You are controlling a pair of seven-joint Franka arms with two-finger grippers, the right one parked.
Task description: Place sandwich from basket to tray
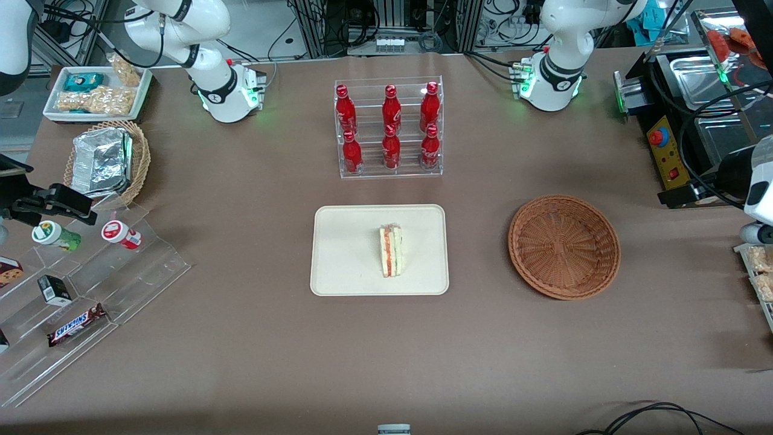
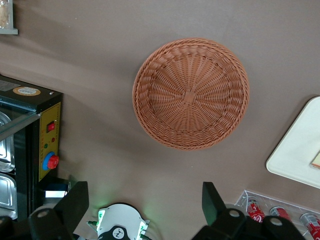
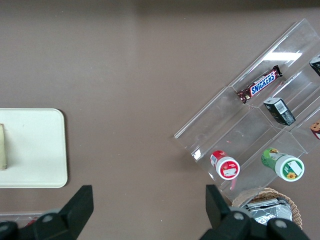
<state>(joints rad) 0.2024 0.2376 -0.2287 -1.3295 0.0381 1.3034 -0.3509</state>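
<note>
The working arm's tool (image 2: 145, 207) hangs high above the bench (image 1: 241, 338), its two dark fingers (image 2: 75, 200) spread wide apart and holding nothing. In the left wrist view the fingers are cut off by the picture's edge, and the arm's own white base with a green light shows between them. The basket (image 1: 564, 246) lies on the bench below the tool; it is round, shallow, woven, reddish-brown, and empty.

With the basket as landmark, the tray (image 1: 338, 266) lies flat on the bench, well apart from the basket toward the parked arm's end. The sandwich (image 1: 391, 251) stands on the tray, in the half nearer the basket, clear of the rim. Its long axis runs toward and away from the front camera. The cut face is turned upward, showing white bread with orange-red and green stripes, and the narrower end points away from the front camera.

In the left wrist view only one corner of the tray (image 2: 295, 155) is visible, with a sliver of the sandwich (image 2: 316, 160) at the picture's edge. A clear rack of red bottles (image 1: 389, 127) stands farther from the front camera than the tray.
</note>
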